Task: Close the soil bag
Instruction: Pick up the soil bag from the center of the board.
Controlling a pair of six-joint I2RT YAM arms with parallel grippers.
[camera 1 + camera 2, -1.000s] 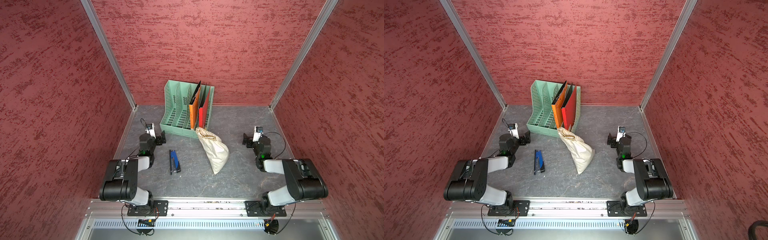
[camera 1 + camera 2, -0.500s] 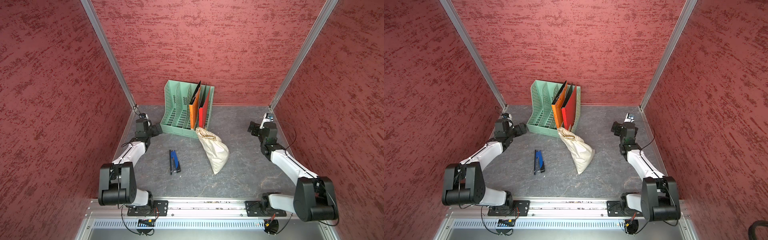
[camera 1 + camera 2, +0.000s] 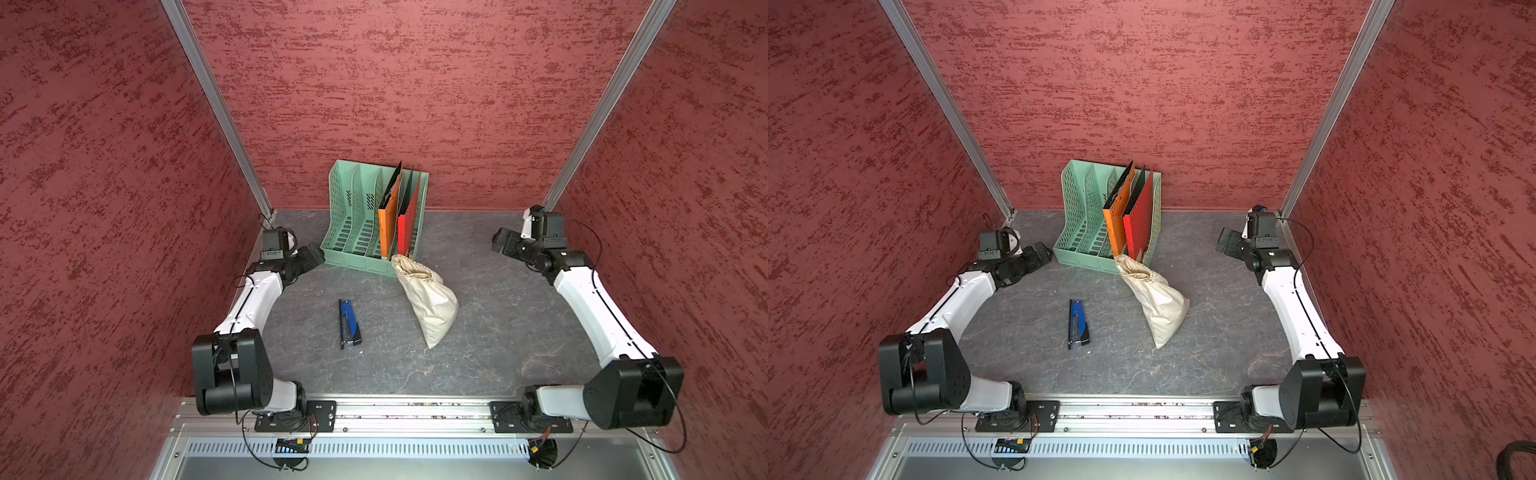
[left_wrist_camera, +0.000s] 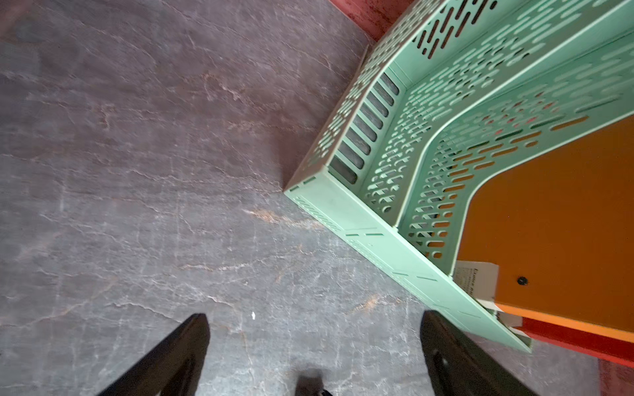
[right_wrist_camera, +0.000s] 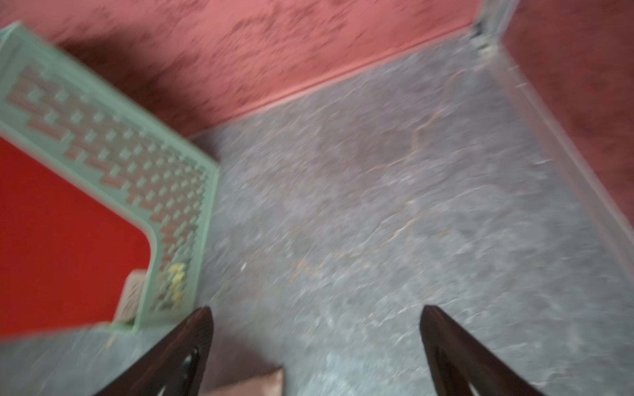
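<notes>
Top views are both showing a grey, stone-patterned worktop (image 3: 478,332) boxed in by red textured walls. At far left, the left arm (image 3: 253,299) is reaching toward the back corner. The left jaws are standing spread wide with nothing between them, hovering near the left front corner of a mint-green file rack (image 3: 353,199) without touching it. Left wrist view is showing two dark fingers (image 4: 185,346) framing bare worktop, with the rack's corner close by.

An orange folder (image 3: 388,224) and a red folder (image 3: 407,232) are standing in the rack's right-hand slots. In front of the rack, a blue stapler (image 3: 348,322) is lying flat, well apart from both arms.

To its right, the soil bag (image 3: 430,305) is lying on its side. Its gathered neck is sitting right at the rack's front edge below the red folder, a thin cord is looping over the neck, and its bulging body is pointing toward the near edge.

At far right, the right arm (image 3: 594,303) is reaching toward the other back corner. The right jaws are also spread wide and empty, well apart from the bag. Right wrist view is blurred, showing worktop between the fingers (image 5: 192,343), with an edge of the bag at the bottom.
</notes>
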